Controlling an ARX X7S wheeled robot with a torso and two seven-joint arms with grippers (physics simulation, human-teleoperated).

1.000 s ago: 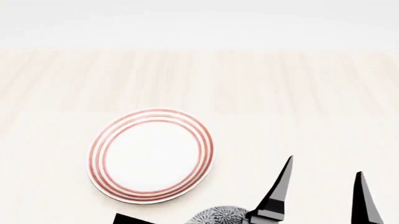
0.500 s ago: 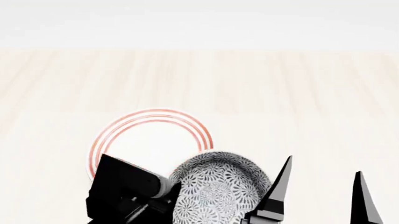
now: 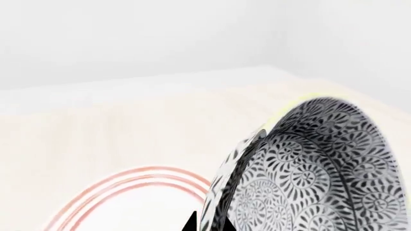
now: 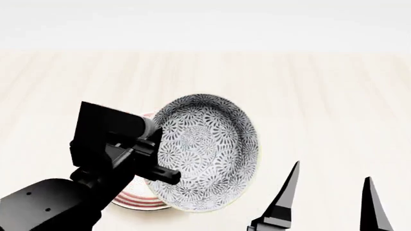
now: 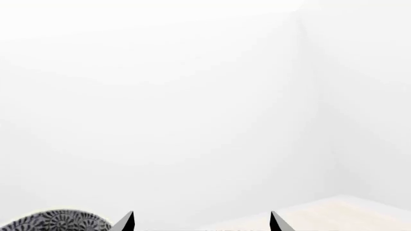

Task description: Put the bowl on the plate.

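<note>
The bowl [image 4: 209, 149], grey-and-white floral, hangs tilted steeply on its side above the table, with its inside facing the head camera. My left gripper [image 4: 168, 176] is shut on its lower left rim. In the left wrist view the rim sits between the two fingertips of that gripper [image 3: 207, 225], and the bowl [image 3: 321, 168] fills the side of the picture. The plate [image 4: 132, 200], white with red rings, lies on the table under and behind the bowl and is mostly hidden. Its rings [image 3: 128, 182] show in the left wrist view. My right gripper [image 4: 330, 202] stands open and empty to the bowl's right.
The pale wooden table [image 4: 321, 96] stretches back to a white wall. In the right wrist view the right gripper [image 5: 201, 221] faces that white wall, with a sliver of the bowl [image 5: 57, 221] beside one finger.
My left arm has come up from the near edge with the bowl, carrying it up and away from me over the plate, which it now mostly covers. The right gripper has not moved.
</note>
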